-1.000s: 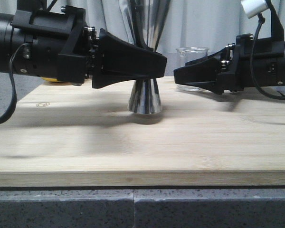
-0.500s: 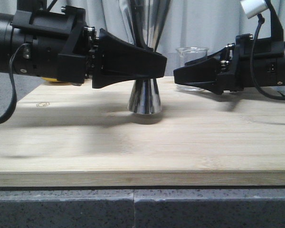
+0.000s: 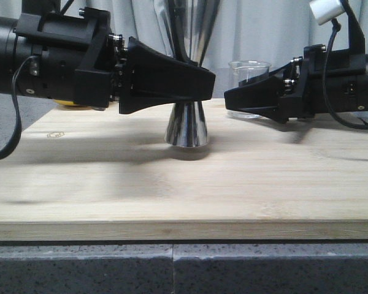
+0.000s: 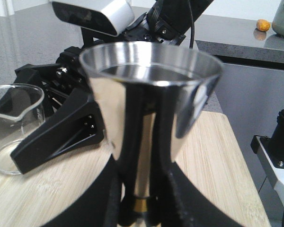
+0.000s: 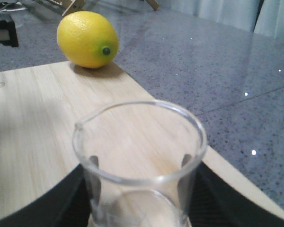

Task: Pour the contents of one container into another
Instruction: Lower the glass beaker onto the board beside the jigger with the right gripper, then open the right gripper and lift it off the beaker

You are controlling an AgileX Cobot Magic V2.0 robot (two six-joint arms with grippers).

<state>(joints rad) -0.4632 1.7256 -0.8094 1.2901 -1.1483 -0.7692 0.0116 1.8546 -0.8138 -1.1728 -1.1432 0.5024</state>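
Observation:
The steel jigger [image 3: 186, 130] stands upright on the wooden board [image 3: 184, 190], near its middle. My left gripper [image 3: 201, 86] is shut on its narrow waist; in the left wrist view both black fingers [image 4: 166, 189] press the stem by the gold band, below the wide upper cup [image 4: 149, 90]. To the right and farther back is the clear glass beaker [image 3: 249, 70], its base at the board. My right gripper [image 3: 228, 98] is opening around it. In the right wrist view the beaker [image 5: 142, 156] fills the space between the fingers [image 5: 71, 198], its pour spout toward the jigger side. It looks empty.
A yellow lemon [image 5: 87, 39] lies at the board's far left edge, just showing under the left arm [image 3: 67, 103]. Grey stone counter [image 5: 217, 71] surrounds the board. A curtain hangs behind. The right arm's body [image 4: 61, 132] sits close beside the jigger.

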